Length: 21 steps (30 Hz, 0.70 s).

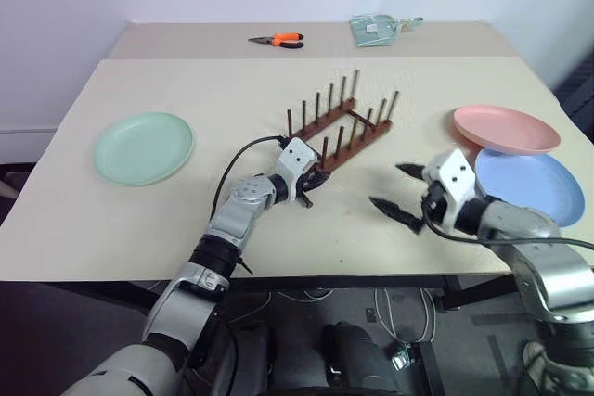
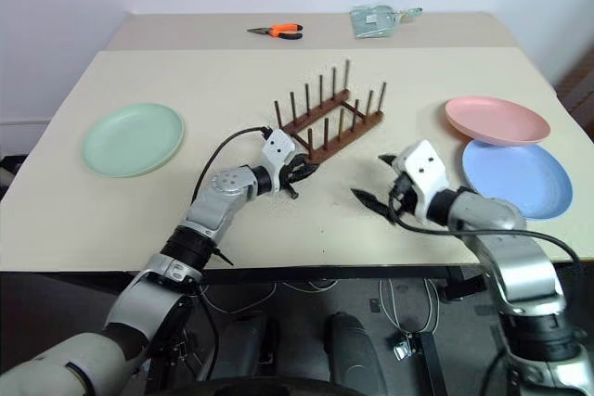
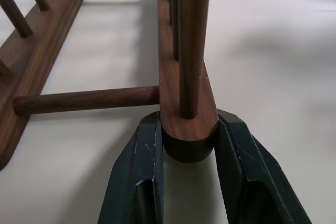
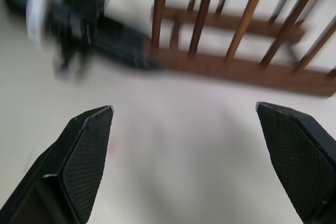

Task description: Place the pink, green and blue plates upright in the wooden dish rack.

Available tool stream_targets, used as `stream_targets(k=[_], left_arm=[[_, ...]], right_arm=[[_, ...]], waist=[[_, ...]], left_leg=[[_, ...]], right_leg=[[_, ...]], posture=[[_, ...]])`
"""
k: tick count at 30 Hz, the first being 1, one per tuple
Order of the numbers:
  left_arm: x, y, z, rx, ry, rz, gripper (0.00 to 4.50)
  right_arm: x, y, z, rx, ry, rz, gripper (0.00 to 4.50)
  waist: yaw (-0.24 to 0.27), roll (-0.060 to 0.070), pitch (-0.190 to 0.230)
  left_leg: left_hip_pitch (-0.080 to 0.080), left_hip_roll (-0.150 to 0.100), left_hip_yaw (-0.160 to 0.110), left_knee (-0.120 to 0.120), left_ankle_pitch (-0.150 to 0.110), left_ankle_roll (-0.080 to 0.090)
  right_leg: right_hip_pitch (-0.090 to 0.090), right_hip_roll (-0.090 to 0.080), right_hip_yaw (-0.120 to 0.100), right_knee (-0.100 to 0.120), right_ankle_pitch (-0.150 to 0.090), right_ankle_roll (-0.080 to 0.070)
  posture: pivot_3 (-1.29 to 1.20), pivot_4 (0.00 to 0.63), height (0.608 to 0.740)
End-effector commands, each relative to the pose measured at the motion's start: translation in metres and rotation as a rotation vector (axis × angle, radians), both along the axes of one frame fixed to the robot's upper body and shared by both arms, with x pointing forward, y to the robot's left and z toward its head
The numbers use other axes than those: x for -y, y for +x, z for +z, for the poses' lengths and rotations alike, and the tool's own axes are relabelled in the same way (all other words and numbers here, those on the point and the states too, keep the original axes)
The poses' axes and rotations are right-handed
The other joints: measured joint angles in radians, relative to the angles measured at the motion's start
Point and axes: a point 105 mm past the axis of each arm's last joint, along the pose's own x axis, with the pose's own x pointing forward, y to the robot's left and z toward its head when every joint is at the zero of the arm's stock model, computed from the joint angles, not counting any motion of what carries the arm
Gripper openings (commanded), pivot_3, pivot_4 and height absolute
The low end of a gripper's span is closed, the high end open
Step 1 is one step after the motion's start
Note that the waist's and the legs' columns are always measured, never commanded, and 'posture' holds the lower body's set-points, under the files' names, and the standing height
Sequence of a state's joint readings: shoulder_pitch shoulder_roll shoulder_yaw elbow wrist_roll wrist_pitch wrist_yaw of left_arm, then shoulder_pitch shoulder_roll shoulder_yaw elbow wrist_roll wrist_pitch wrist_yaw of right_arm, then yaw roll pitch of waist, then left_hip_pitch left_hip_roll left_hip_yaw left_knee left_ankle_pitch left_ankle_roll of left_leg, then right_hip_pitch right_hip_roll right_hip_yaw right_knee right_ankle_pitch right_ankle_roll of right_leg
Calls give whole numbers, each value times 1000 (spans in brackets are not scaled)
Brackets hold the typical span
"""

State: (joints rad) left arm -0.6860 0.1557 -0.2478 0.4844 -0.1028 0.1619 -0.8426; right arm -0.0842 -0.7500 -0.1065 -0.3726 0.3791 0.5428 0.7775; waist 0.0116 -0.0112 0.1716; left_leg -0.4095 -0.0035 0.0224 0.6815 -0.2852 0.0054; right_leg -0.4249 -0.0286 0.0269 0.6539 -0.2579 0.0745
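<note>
The wooden dish rack (image 1: 339,127) stands slantwise at the table's middle, with no plate in it. My left gripper (image 1: 314,183) is shut on the rounded near end of one rail (image 3: 188,135), a black finger (image 3: 144,150) pressed to each side. My right gripper (image 1: 390,185) hovers open to the right of that end, nothing between its fingers (image 4: 86,145). The green plate (image 1: 143,147) lies flat at the far left. The pink plate (image 1: 506,129) lies at the right, its near rim over the blue plate (image 1: 529,185) in front of it.
Orange-handled pliers (image 1: 278,40) and a pale green dustpan (image 1: 376,29) lie on the farther table (image 1: 186,39) behind. The near table's front edge (image 1: 306,275) runs nearer to me than both grippers. A black cable (image 1: 243,150) loops over my left wrist.
</note>
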Motion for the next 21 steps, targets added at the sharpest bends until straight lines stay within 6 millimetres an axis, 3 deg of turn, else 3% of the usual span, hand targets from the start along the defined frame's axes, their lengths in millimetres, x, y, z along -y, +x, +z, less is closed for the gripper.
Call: stream_targets(k=[1, 6, 12, 14, 17, 21], left_arm=[[11, -7, 27, 56, -10, -200, 729], [4, -7, 11, 50, 126, -322, 729], [1, 3, 0, 62, 189, -290, 3698], [-2, 5, -3, 86, 212, -277, 4451], [-17, 4, -12, 48, 259, -258, 4451], [-37, -11, -14, -20, 240, -264, 3026]], right_arm=[[-4, -5, 12, 44, 10, 39, 4500], [4, 2, 10, 74, 5, -18, 4500], [16, 2, 5, 76, -22, -64, 4500], [21, 2, 4, 74, -33, -86, 4500], [33, 2, -2, 39, -64, -124, 4500], [51, 2, -15, -17, -141, -182, 2734]], waist=[[-1, 0, 0], [-2, 0, 0], [3, 0, 0], [1, 0, 0], [1, 0, 0], [-10, 0, 0]], left_leg=[[0, 0, 0, 1, 0, 0], [1, 0, 0, 2, 0, 0], [0, -1, 0, 2, -1, 1], [0, -1, 0, 2, -1, 1], [0, -1, 1, 2, -1, 2], [1, 0, 1, 2, -1, 2]], right_leg=[[0, 0, 0, 0, 0, 0], [0, 3, 0, 1, 0, 0], [0, 3, 0, 1, 0, 1], [0, 2, 0, 1, 0, 1], [0, 2, 0, 1, 0, 1], [0, 2, 1, 1, 0, 1]], posture=[[0, 150, 740], [0, 150, 740], [0, 150, 740], [0, 150, 740], [0, 150, 740], [0, 150, 740]])
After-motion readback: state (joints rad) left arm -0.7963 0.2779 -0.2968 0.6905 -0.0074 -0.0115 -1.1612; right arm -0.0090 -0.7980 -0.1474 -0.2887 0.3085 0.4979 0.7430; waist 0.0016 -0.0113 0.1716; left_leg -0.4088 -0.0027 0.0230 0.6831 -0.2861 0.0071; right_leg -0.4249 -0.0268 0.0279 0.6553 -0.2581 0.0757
